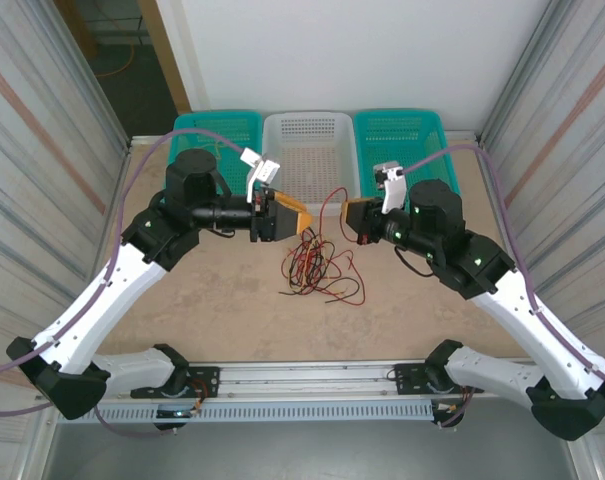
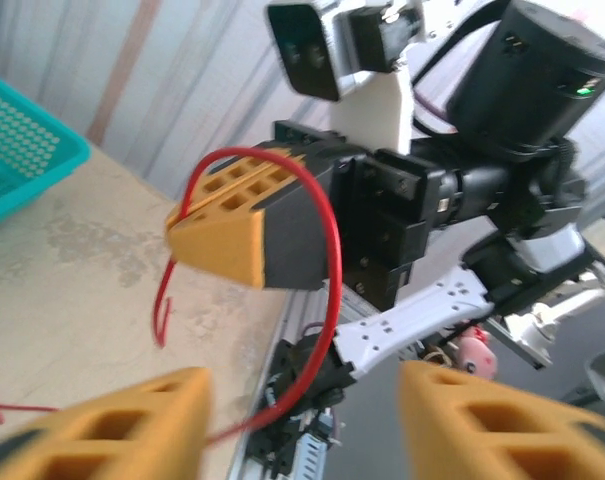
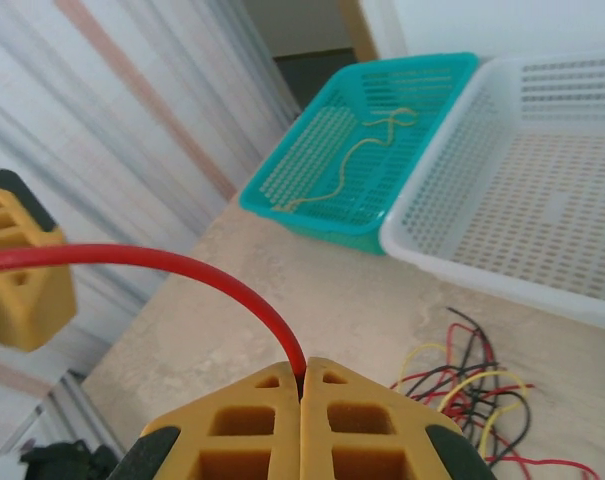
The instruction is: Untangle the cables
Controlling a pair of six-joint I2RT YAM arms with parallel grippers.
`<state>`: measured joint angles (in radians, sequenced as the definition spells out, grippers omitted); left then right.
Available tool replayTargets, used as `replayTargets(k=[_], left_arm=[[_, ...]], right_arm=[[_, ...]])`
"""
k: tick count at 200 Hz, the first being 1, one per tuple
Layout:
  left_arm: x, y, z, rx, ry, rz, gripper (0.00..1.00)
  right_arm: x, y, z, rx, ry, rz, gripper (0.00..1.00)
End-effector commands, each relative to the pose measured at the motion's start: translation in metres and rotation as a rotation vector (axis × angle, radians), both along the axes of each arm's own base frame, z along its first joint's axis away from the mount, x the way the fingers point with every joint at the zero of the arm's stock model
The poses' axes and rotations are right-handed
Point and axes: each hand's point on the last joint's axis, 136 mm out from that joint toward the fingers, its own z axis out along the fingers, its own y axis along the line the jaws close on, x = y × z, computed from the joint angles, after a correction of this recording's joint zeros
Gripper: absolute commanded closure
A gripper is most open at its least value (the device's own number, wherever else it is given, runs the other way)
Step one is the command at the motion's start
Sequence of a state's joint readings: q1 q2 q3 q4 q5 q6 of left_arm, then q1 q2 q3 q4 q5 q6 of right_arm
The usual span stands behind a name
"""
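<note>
**No legible writing**

Nothing readable in any view. White bracket [image 1: 261, 168] on the left wrist and matching white bracket [image 1: 392, 190] on the right wrist: plain, no print made out. Green indicator light [image 2: 583, 90] on the black motor housing [image 2: 542, 60], with no mark legible beside it.

Red, black and yellow cables [image 1: 317, 268] on a mottled beige counter [image 1: 212, 300].
Left basket [image 1: 220, 135] teal, middle basket [image 1: 312, 150] white, right basket [image 1: 412, 130] teal, all perforated; strand [image 3: 357, 155] inside seems tan.
</note>
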<state>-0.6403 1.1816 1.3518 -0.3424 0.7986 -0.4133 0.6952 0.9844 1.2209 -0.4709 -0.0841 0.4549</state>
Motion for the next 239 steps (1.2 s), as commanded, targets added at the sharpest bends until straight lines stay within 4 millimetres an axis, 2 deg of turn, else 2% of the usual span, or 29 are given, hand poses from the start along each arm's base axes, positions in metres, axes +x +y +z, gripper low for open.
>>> replayTargets(k=[1, 22, 53, 85, 112, 131, 134, 136, 147, 161, 195, 227, 230, 239], left_arm=[[0.026, 0.013, -0.022, 0.087, -0.035, 0.164, 0.1], [0.038, 0.025, -0.033, 0.122, -0.045, 0.271, 0.01], [0.052, 0.04, -0.053, 0.176, 0.007, 0.4, 0.01], [0.063, 0.054, -0.076, 0.236, 0.045, 0.507, 0.04], [0.065, 0.055, -0.093, 0.272, 0.085, 0.516, 0.08], [0.066, 0.054, -0.107, 0.293, 0.119, 0.516, 0.1], [0.065, 0.054, -0.108, 0.296, 0.124, 0.515, 0.11], [0.066, 0.054, -0.11, 0.299, 0.127, 0.517, 0.11], [0.066, 0.054, -0.118, 0.313, 0.143, 0.518, 0.12], [0.068, 0.056, -0.126, 0.33, 0.161, 0.532, 0.13], [0.07, 0.057, -0.144, 0.361, 0.192, 0.548, 0.13], [0.072, 0.056, -0.153, 0.378, 0.214, 0.546, 0.15], [0.072, 0.056, -0.155, 0.382, 0.217, 0.547, 0.16], [0.074, 0.056, -0.16, 0.399, 0.227, 0.553, 0.17]], right_arm=[[0.025, -0.023, 0.011, -0.028, -0.005, -0.133, 1.0], [0.062, -0.049, 0.003, -0.087, 0.068, -0.251, 1.0], [0.122, -0.097, -0.018, -0.153, 0.205, -0.436, 1.0], [0.185, -0.144, -0.059, -0.163, 0.353, -0.57, 1.0], [0.226, -0.167, -0.099, -0.132, 0.472, -0.594, 1.0], [0.249, -0.18, -0.119, -0.142, 0.516, -0.619, 1.0], [0.251, -0.183, -0.126, -0.149, 0.533, -0.622, 0.98], [0.255, -0.184, -0.122, -0.145, 0.524, -0.625, 0.97], [0.265, -0.191, -0.131, -0.159, 0.555, -0.632, 0.87], [0.27, -0.194, -0.14, -0.181, 0.595, -0.631, 0.72], [0.262, -0.184, -0.132, -0.208, 0.557, -0.597, 0.58], [0.235, -0.158, -0.113, -0.222, 0.504, -0.545, 0.57], [0.229, -0.154, -0.119, -0.229, 0.515, -0.536, 0.57], [0.215, -0.141, -0.118, -0.228, 0.502, -0.507, 0.57]])
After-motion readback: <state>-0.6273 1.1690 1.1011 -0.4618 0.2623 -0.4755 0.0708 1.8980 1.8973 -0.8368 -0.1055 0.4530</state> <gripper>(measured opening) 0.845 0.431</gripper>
